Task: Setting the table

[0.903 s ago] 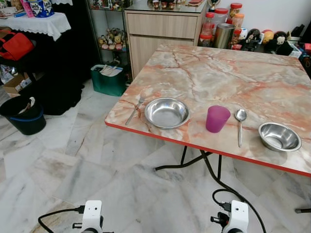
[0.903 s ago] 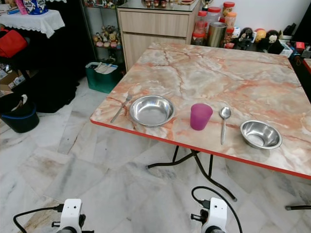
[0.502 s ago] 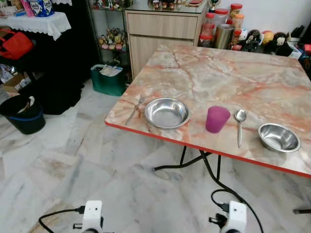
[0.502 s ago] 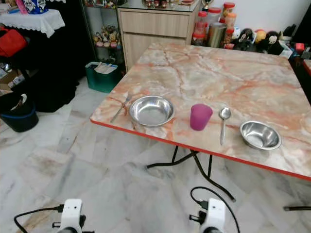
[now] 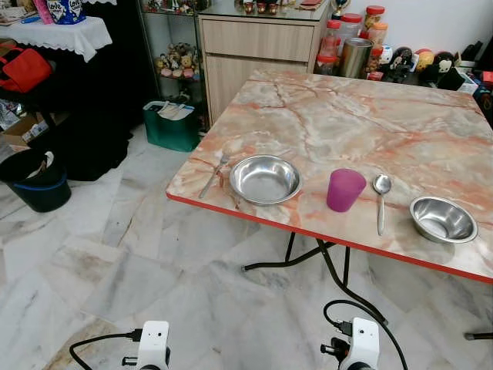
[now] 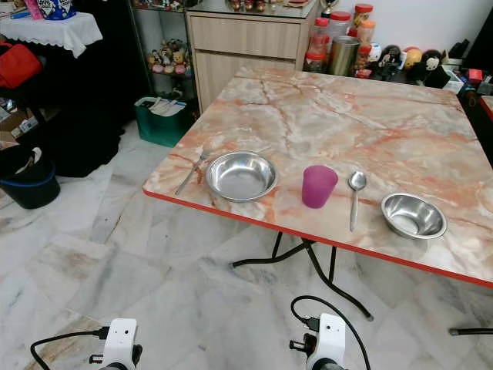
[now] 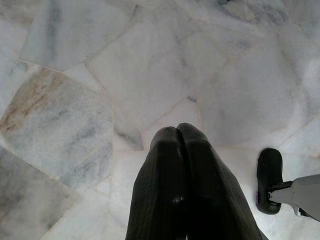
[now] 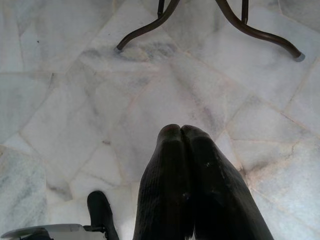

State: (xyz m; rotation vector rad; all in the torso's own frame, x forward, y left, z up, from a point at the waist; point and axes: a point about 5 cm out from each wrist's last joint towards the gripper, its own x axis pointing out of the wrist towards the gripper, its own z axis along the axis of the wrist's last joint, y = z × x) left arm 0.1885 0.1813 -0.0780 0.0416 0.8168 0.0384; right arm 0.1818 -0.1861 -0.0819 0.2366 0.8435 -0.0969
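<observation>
On the marble-topped table (image 5: 362, 116), along its red near edge, a place setting is laid out: large steel bowl (image 5: 265, 179), small steel bowl (image 5: 442, 219) well to its right, pink cup (image 5: 343, 190) between them, spoon (image 5: 380, 200) just beside the cup on its right, fork (image 5: 214, 174) just left of the large bowl. All items are seen apart from one another, none touching. Cup is upright.

Both arms are hung low over the marble floor (image 5: 115, 254), short of the table. Left claw (image 7: 177, 129) is seen pressed closed, nothing held. Right claw (image 8: 181, 130) is likewise closed and empty, pointed at the floor near the table's black legs (image 8: 165, 15).

Step is judged as approach; no item is grasped yet. Advice for doing it well:
- Robot should be squared to the near edge before any reach.
- Claw should be opened before descent.
- Cup is best gripped across its wall, low, to avoid tipping.
- Flat cutlery is likely awkward; a pinch from above at the handle is suggested.
</observation>
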